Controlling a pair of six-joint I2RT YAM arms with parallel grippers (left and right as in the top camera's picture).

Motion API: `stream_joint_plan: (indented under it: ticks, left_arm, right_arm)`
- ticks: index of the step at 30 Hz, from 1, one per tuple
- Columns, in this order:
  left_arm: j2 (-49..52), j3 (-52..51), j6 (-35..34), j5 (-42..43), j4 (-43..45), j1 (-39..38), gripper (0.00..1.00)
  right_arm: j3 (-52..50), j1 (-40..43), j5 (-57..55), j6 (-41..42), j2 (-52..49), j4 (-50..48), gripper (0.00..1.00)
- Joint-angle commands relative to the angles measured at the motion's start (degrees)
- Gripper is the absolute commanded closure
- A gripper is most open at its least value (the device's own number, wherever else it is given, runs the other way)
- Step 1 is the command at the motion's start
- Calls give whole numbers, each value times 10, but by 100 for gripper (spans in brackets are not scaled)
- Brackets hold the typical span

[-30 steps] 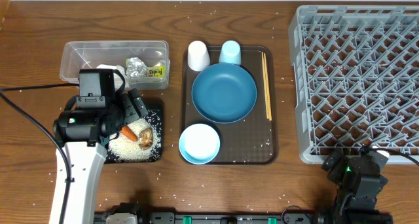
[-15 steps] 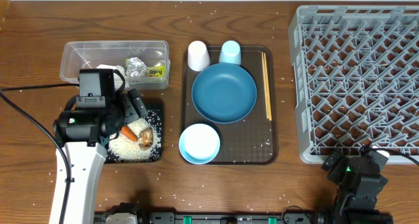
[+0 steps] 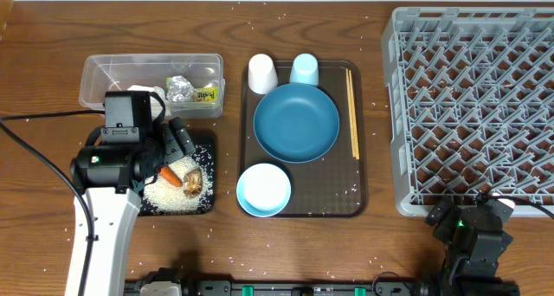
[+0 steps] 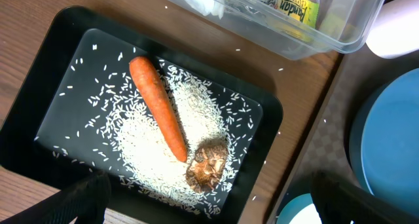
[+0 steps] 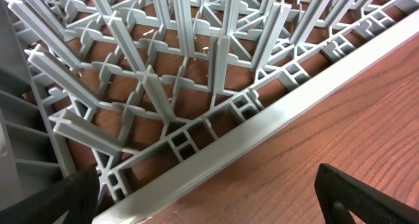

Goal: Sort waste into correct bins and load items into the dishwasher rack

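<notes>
Left gripper [image 4: 213, 201], jaws apart, above orange carrot [image 4: 157, 109] in shallow black rectangular tray [image 4: 69, 70]; right gripper [image 5: 209, 204], jaws apart, beside grey plastic lattice crate [image 5: 281, 116]

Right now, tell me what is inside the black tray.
The black tray holds an orange carrot lying on a pile of loose white rice, with a brown food lump beside the carrot's tip. Anything beneath the rice pile is covered.
</notes>
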State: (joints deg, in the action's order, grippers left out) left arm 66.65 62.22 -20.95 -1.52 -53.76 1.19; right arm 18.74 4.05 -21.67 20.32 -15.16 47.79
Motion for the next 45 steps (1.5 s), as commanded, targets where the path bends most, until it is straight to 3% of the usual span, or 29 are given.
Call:
stream_joint_plan:
  ticks: [1, 12, 23, 25, 29, 32, 36, 43, 45]
  left_arm:
    - [3, -1, 3, -7, -2, 1, 2]
    - [3, -1, 3, -7, -2, 1, 2]
    - [3, -1, 3, -7, -2, 1, 2]
    - [3, -1, 3, -7, -2, 1, 2]
    - [3, -1, 3, -7, -2, 1, 2]
    - [3, -1, 3, -7, -2, 1, 2]
    - [3, -1, 3, -7, -2, 1, 2]
    - [3, -1, 3, -7, -2, 1, 2]
    - [3, -1, 3, -7, -2, 1, 2]
  right_arm:
    - [6, 4, -6, -7, 1, 0, 1]
    - [6, 4, -55, -47, 1, 1, 1]
    - [6, 4, -40, -36, 1, -24, 1]
    - [6, 4, 52, 40, 1, -65, 1]
    - [6, 4, 384, 269, 1, -123, 1]
    - [6, 4, 565, 355, 1, -122, 1]
    - [6, 4, 599, 374, 1, -158, 1]
    - [11, 3, 723, 350, 1, -416, 1]
    - [22, 4, 718, 349, 1, -434, 1]
